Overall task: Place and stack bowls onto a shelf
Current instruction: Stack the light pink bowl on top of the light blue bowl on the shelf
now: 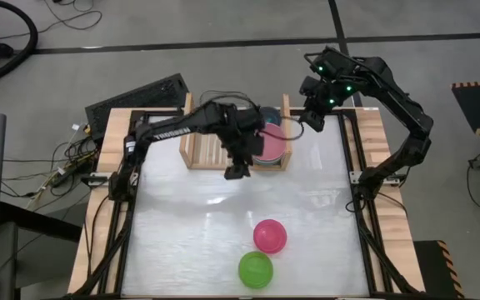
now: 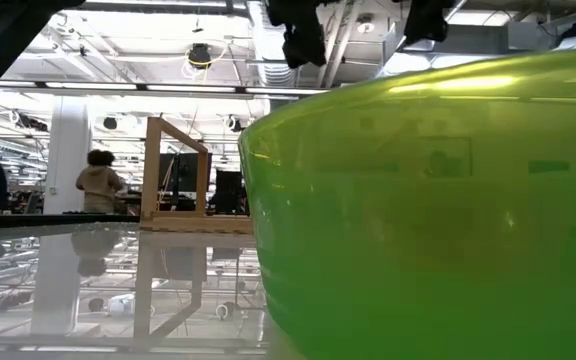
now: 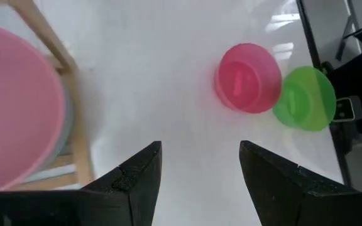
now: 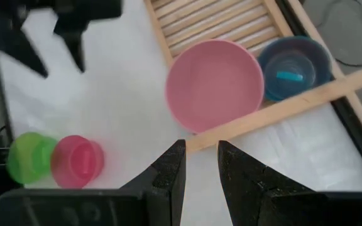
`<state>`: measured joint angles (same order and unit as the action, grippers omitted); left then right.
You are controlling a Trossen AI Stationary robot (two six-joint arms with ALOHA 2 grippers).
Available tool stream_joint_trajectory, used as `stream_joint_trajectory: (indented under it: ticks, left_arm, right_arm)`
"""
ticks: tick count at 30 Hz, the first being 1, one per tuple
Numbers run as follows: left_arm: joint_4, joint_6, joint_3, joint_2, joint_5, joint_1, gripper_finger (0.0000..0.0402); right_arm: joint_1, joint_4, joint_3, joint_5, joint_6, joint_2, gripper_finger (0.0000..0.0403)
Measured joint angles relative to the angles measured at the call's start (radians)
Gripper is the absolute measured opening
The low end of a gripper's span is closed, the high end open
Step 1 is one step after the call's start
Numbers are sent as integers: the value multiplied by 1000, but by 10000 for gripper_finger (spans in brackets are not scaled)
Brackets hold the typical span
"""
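Glossy white table (image 1: pixel 190 233) | slatted wooden shelf (image 1: pixel 202 150) | round pink bowl (image 4: pixel 213 85) | both grippers empty, parted

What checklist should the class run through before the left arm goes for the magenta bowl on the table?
1. Left gripper empty, jaws open: ok.
2. Magenta bowl upright on the table, nothing above it: ok.
3. Clearance from the lime green bowl: not ok, the two sit touching or nearly so.
4. Shelf has free slats beside the pink bowl: ok.
5. Right gripper out of the way, above the shelf's right end: ok.
6. Bowls stacked under the pink bowl: cannot tell.
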<state>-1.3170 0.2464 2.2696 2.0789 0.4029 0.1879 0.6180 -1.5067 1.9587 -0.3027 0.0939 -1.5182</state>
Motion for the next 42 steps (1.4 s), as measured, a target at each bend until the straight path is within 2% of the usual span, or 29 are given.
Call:
stream_joint_trajectory:
  ticks: [3, 7, 12, 16, 21, 27, 35, 42]
  left_arm:
    - [18, -81, -71, -2, -21, -51, 198]
    - [112, -186, -215, -6, -129, -141, 198]
    - [315, -316, -372, -5, -192, -226, 198]
    - [485, -421, -441, -5, -236, -263, 198]
    - [648, -539, -495, -4, -366, -280, 198]
    - [806, -583, -561, 2, -381, -289, 198]
    - [919, -635, -673, 4, -411, -312, 198]
    - [1003, -641, -701, 3, -418, -339, 199]
  right_arm:
    - [7, -5, 0, 52, -32, 0, 119]
    - [8, -5, 0, 103, -49, 1, 119]
    - [8, -16, 0, 104, -52, 1, 119]
    - [12, -41, 0, 108, -22, 1, 119]
    - [29, -45, 0, 108, 12, 1, 119]
    - [51, -51, 0, 107, 20, 1, 119]
    - [66, -56, 0, 107, 39, 1, 119]
    - [65, -56, 0, 103, 49, 1, 119]
